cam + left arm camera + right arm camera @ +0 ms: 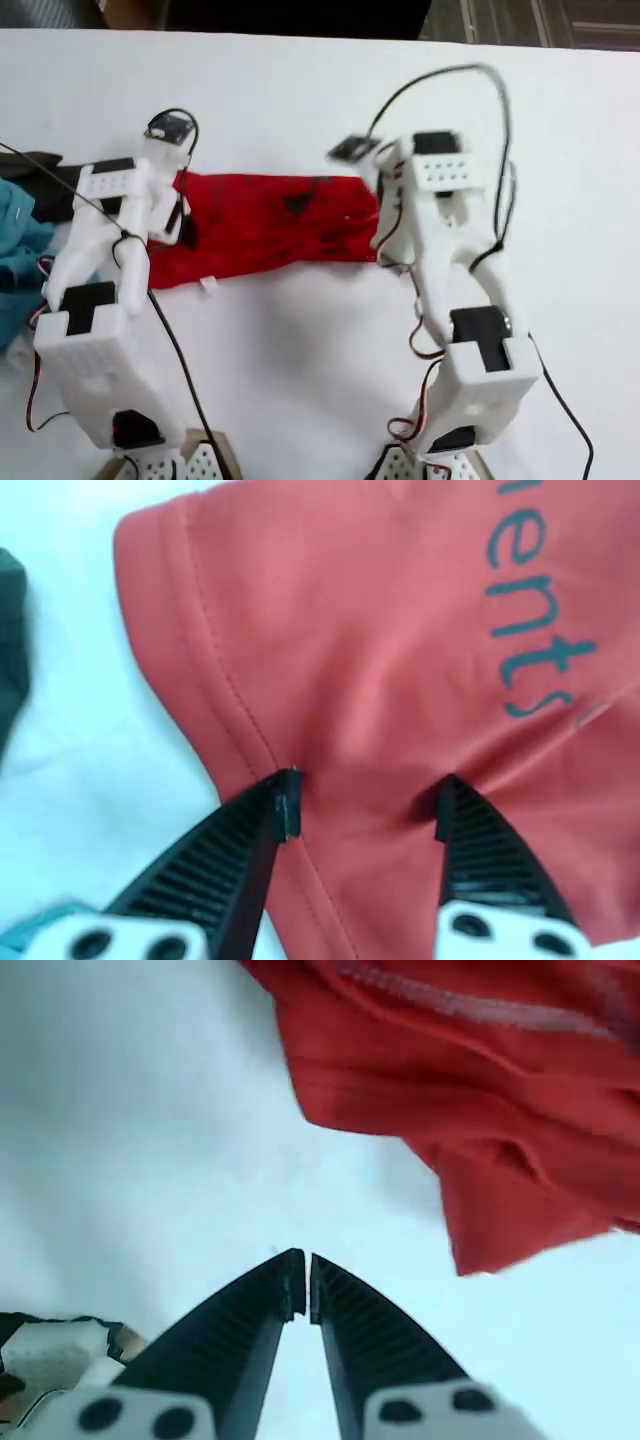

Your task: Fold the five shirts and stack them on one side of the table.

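The red shirt (270,225) lies on the counter (300,360) as a long band. The left gripper (367,802) is spread. Its tips rest on the shirt beside a stitched hem at one end, and it pinches nothing yet. The right gripper (306,1285) is pressed together and empty, over bare counter just beside the other, crumpled end of the shirt.

Before you close the left gripper, I think you should press the tips down so they catch all layers, not only the top one. Then open the right gripper and take the crumpled end, so both ends lift together.

The shirt's long axis runs from one gripper to the other. Which end is the collar, I cannot tell.
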Action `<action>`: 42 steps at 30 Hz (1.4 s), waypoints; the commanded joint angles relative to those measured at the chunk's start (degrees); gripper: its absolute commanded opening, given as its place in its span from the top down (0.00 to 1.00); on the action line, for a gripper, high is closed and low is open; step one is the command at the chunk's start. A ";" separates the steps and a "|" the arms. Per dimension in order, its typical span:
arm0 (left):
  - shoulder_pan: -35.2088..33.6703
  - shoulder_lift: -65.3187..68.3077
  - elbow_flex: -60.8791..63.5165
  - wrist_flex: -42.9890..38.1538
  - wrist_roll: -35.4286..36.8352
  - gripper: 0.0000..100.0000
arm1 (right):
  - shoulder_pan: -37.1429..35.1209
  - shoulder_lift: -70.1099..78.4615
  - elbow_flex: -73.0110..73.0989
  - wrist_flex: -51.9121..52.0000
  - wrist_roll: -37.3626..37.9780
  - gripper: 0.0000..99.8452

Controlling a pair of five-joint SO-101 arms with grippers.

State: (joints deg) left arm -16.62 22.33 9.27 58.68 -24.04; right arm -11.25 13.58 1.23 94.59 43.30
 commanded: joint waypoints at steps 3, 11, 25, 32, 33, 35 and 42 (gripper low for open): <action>0.79 -0.53 0.22 -1.76 0.18 0.76 | -3.38 -3.30 7.38 -12.70 0.44 0.98; 0.79 -0.53 0.22 -1.67 0.18 0.76 | -3.74 8.48 1.23 -17.10 -0.18 0.98; 0.79 -0.53 0.22 -1.67 0.18 0.76 | -5.05 16.66 -21.71 -20.35 -7.56 0.98; 0.79 -0.53 0.31 -1.67 0.18 0.76 | -4.62 22.37 -34.90 -18.95 -12.84 0.98; 0.79 -0.53 0.31 -1.67 0.18 0.76 | -4.35 22.37 -36.57 -17.71 -12.92 0.98; 0.79 -0.53 0.31 -1.67 0.18 0.76 | -4.26 22.29 -40.35 -14.46 -12.92 0.98; 0.79 -0.53 0.31 -1.67 0.18 0.76 | 0.31 22.29 -46.24 3.47 -12.48 0.98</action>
State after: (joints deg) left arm -16.62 22.33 9.27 58.68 -24.04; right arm -13.98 36.44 -42.64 92.13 30.90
